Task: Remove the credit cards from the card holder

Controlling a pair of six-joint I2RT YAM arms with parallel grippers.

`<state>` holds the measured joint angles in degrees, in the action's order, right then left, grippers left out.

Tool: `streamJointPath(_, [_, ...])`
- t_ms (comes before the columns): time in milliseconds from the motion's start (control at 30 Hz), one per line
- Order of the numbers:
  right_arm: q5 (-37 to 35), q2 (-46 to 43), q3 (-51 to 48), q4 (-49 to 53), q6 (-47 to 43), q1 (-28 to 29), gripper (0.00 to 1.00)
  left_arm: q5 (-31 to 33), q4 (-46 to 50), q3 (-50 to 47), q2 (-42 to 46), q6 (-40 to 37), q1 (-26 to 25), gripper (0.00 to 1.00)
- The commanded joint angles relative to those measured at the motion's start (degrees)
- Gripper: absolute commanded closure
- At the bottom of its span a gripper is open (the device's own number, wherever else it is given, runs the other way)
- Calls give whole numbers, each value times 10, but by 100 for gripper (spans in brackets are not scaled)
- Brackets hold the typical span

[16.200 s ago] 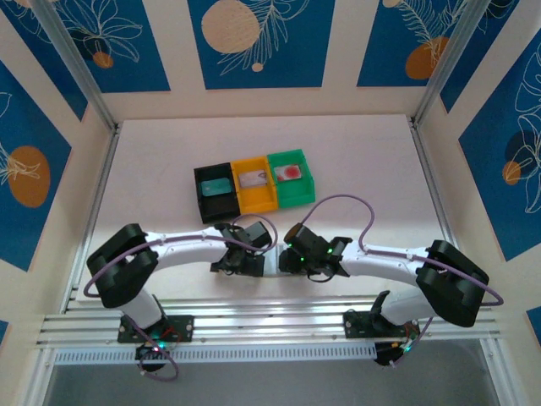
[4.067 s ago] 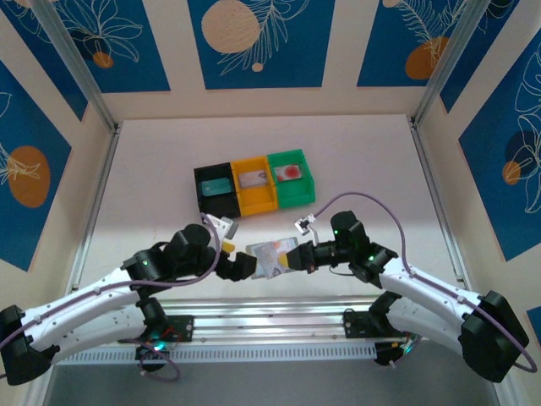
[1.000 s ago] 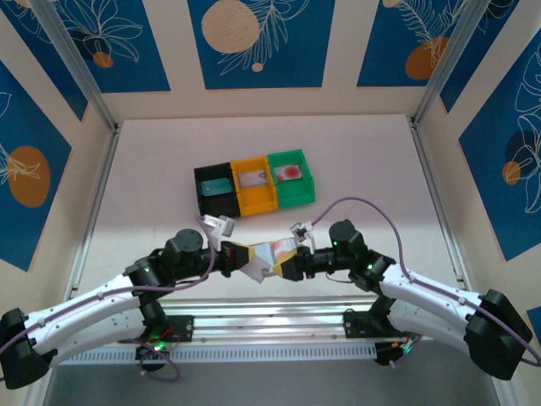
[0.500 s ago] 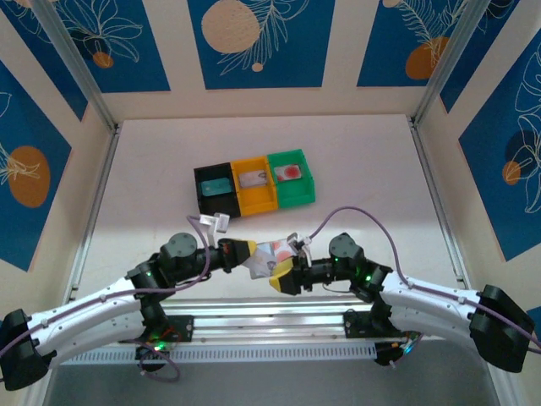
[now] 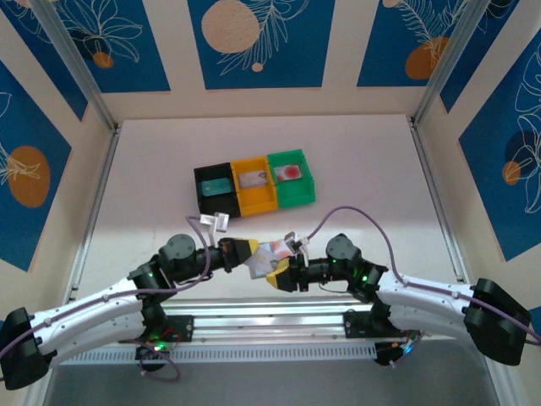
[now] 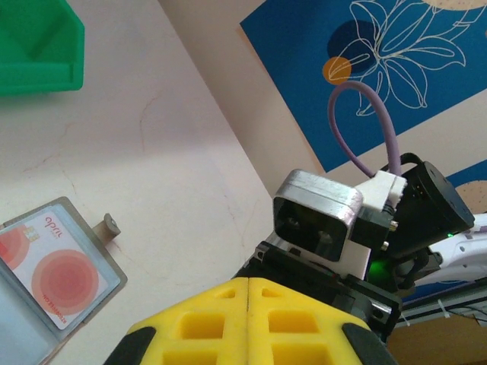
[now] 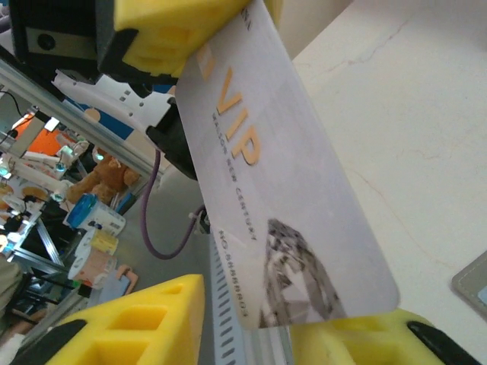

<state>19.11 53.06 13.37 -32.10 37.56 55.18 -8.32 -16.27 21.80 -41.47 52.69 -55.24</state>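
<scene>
Left gripper (image 6: 249, 287) is closed tight. From the right wrist we see it pinching the top end of the VIP card (image 7: 281, 205), which is in the air and tilted above the table (image 7: 411, 99). Right gripper (image 5: 279, 276) has its jaws partly open. The card's lower end sits between them and overlaps one finger (image 7: 365, 338); we can't tell if they actually touch. Holder (image 6: 23, 312) lies open on the table near the left gripper, well apart from the green bin (image 6: 38, 46). We see the red-dot card (image 6: 57, 274) in its clear pocket, with the snap (image 6: 110, 225) just beside.
</scene>
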Motion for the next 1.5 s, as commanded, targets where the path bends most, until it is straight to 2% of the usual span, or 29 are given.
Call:
streamJointPath(0, [-30, -6, 1, -22, -3, 4, 71, -15, -29, -8, 1, 7, 1, 100])
streamJointPath(500, [-72, -54, -11, -29, 6, 0, 72, -22, -37, -20, 7, 8, 1, 100])
streamJointPath(900, [-85, -64, -15, -26, 7, -3, 100, -27, -32, -19, 7, 4, 1, 99])
streamJointPath(1000, [-89, -77, -15, -11, 5, -7, 100, -30, -11, -17, 14, -7, 1, 89])
streamJointPath(1100, [-80, -99, -13, 22, -1, -13, 100, -34, 41, -14, 39, -26, 1, 62])
streamJointPath(1200, [-62, -131, -11, 77, -9, -27, 100, -27, 139, 3, 87, -68, 3, 44])
streamJointPath(1267, [-36, -156, -14, 104, -9, -43, 100, -21, 219, 24, 118, -105, 4, 36])
streamJointPath(1367, [13, -183, -11, 141, -12, -65, 100, -36, 289, 45, 147, -142, 6, 26])
streamJointPath(1467, [78, -191, 0, 171, -17, -85, 100, -78, 318, 61, 144, -163, 8, 23])
